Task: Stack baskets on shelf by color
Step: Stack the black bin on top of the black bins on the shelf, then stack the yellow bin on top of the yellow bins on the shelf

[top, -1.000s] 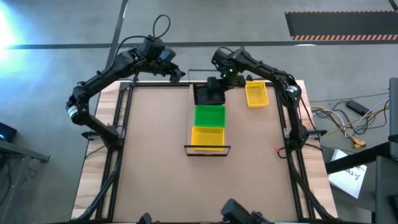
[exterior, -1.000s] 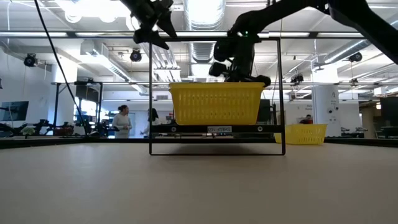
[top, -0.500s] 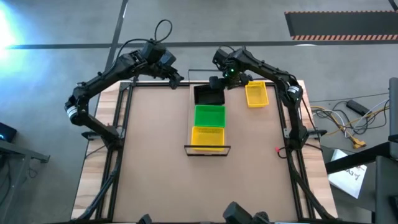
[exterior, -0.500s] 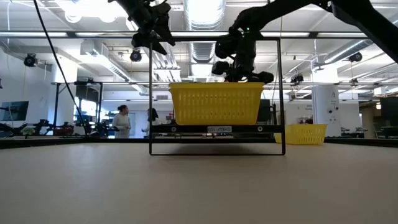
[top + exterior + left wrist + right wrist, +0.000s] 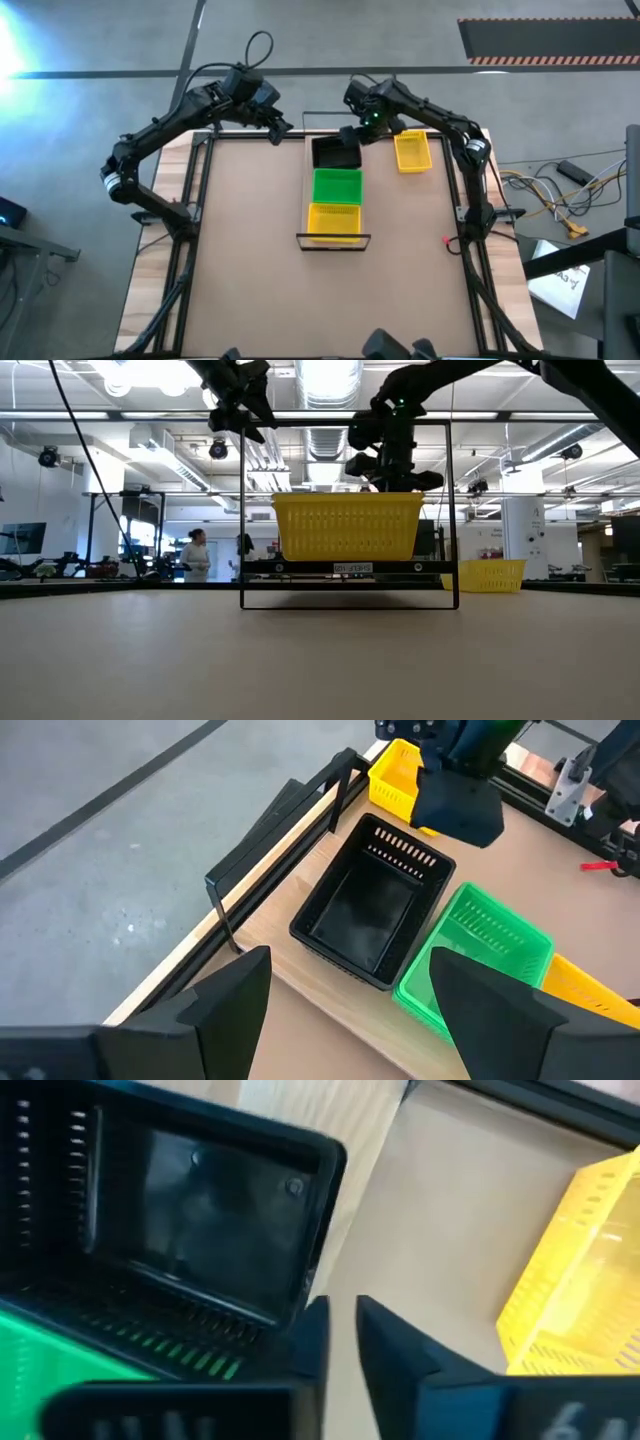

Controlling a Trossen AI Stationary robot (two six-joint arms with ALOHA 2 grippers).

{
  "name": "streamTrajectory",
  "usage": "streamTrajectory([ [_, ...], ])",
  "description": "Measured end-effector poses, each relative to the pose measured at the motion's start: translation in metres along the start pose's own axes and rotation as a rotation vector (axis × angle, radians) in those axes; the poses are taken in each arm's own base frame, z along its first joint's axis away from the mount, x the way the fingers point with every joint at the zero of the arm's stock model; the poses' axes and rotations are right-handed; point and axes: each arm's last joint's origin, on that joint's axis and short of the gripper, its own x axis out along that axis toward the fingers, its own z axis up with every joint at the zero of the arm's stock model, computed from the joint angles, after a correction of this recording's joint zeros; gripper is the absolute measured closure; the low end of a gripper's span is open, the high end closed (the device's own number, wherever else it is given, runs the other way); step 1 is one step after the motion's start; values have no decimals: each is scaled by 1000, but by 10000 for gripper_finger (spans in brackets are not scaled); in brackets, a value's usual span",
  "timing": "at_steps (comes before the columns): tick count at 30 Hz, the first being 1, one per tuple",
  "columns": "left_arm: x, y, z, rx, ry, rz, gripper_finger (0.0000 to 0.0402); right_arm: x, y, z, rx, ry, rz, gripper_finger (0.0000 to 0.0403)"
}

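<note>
On the shelf (image 5: 304, 190) stand a black basket (image 5: 335, 153) at the far end, a green basket (image 5: 337, 187) in the middle and a yellow basket (image 5: 335, 221) at the near end, each on its base. A second yellow basket (image 5: 412, 151) sits on the tabletop to the right of the shelf. My right gripper (image 5: 349, 135) hovers above the black basket's far right corner (image 5: 325, 1160), its fingers narrowly open and touching nothing. My left gripper (image 5: 280, 127), partly open (image 5: 350, 990), hangs in the air left of the shelf's far end.
The brown tabletop (image 5: 250, 230) lies bare to the left of the shelf. The shelf's black wire frame (image 5: 245, 510) rises at both ends. Black table rails (image 5: 190, 200) run along the edges. People stand in the room beyond (image 5: 195, 555).
My right gripper has barely moved and is still over the black basket. The basket has stayed on the shelf. My left gripper has barely moved.
</note>
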Motion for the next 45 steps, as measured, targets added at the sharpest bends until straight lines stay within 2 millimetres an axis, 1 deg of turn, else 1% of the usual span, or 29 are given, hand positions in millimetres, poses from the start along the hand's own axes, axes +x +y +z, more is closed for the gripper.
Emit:
streamTrajectory([
  [2, 0, 0, 0, -1, 1, 0, 143, -2, 0, 0, -22, -1, 13, 384],
  [6, 1, 0, 0, -40, -9, 3, 143, -4, 2, 0, -98, 12, 100, 393],
  [9, 2, 0, 1, -72, -16, 9, 143, 6, 3, 2, -126, 16, 111, 394],
  [13, 2, 0, 2, -101, -35, 18, 143, 24, 1, 1, -132, 38, 98, 394],
  [15, 2, 0, 2, -102, -37, 18, 143, 29, 0, 0, -139, 44, 94, 394],
  [18, 2, 0, 2, -116, -36, 17, 143, 20, 0, -1, -161, 15, 110, 394],
  [21, 2, 0, 2, -128, -35, 17, 143, -3, -1, -5, -197, -43, 126, 394],
  [23, 2, 0, 2, -128, -34, 16, 143, -18, -7, -11, -234, -75, 104, 394],
  [26, 2, -2, 1, -127, -28, 13, 143, -29, -26, -22, -265, -92, -25, 394],
  [29, 2, -5, 0, -137, -16, 6, 143, -30, -54, -33, -226, -61, -103, 387],
  [32, 3, -8, 0, -138, -11, -2, 143, -24, -84, -46, -180, -19, -133, 367],
  [35, 3, -12, -1, -130, -8, -12, 143, -10, -117, -49, -143, 0, -146, 336],
  [37, 4, -14, -1, -124, -6, -19, 143, -1, -134, -42, -178, -23, -150, 310],
  [39, 4, -16, -2, -117, -6, -26, 143, 3, -144, -32, -280, -79, -152, 286],
  [42, 5, -19, -3, -108, 6, -70, 143, 11, -148, -15, -483, -146, -165, 261],
  [45, 7, -23, -5, -112, 29, -156, 143, 22, -150, 3, -657, -149, -222, 252],
])
